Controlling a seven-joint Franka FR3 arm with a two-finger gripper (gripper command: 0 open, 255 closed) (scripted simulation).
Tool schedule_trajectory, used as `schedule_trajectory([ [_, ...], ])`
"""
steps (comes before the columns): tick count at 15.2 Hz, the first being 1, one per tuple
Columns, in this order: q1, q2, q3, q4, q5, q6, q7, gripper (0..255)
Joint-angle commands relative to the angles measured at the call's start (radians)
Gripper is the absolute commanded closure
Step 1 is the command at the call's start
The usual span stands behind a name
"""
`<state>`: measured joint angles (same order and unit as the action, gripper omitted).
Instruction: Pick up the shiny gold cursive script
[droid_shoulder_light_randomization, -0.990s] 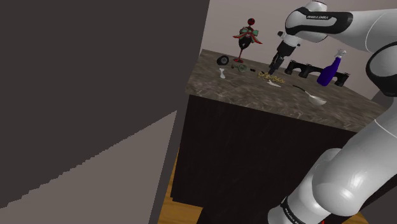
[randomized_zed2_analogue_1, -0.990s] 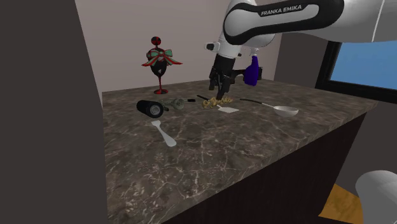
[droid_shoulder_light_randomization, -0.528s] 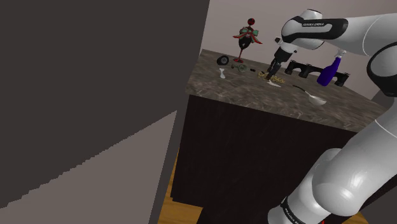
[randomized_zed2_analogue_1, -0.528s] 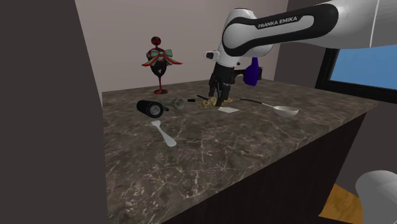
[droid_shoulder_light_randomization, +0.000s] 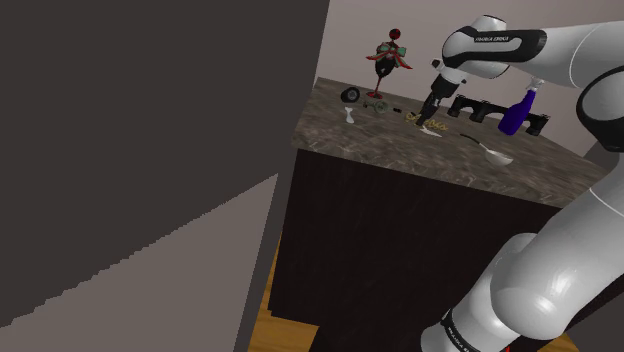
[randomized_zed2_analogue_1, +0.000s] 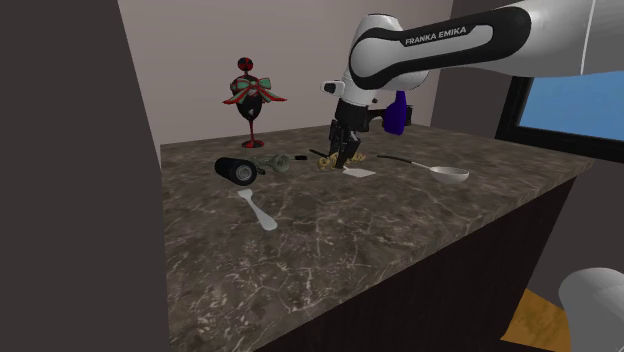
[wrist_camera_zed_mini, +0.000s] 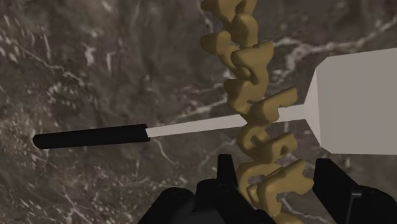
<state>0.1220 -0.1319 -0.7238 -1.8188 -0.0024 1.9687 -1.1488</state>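
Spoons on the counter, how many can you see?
2. A white spoon lies near the counter's middle, in front of the black cylinder. A grey spoon with a dark handle lies toward the second exterior view's right. None looks hidden.

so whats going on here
A white robot arm has its black two-finger gripper down at a dark marbled countertop, right over the shiny gold cursive script. In the wrist view the jaws stand apart on either side of the script's near end and are not clamped on it. The script crosses over the thin neck of a flat white spatula with a black handle. It lies on the counter, so nothing is lifted yet.
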Motion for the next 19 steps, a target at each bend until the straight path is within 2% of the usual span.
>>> schedule_trajectory([
  [1,0.000,0.001,0.000,-0.001,0.000,0.000,0.000,255],
  [17,0.001,0.056,-0.014,0.251,0.040,-0.211,-0.015,255],
  [19,0.000,0.057,-0.015,0.254,0.040,-0.213,-0.015,255],
])
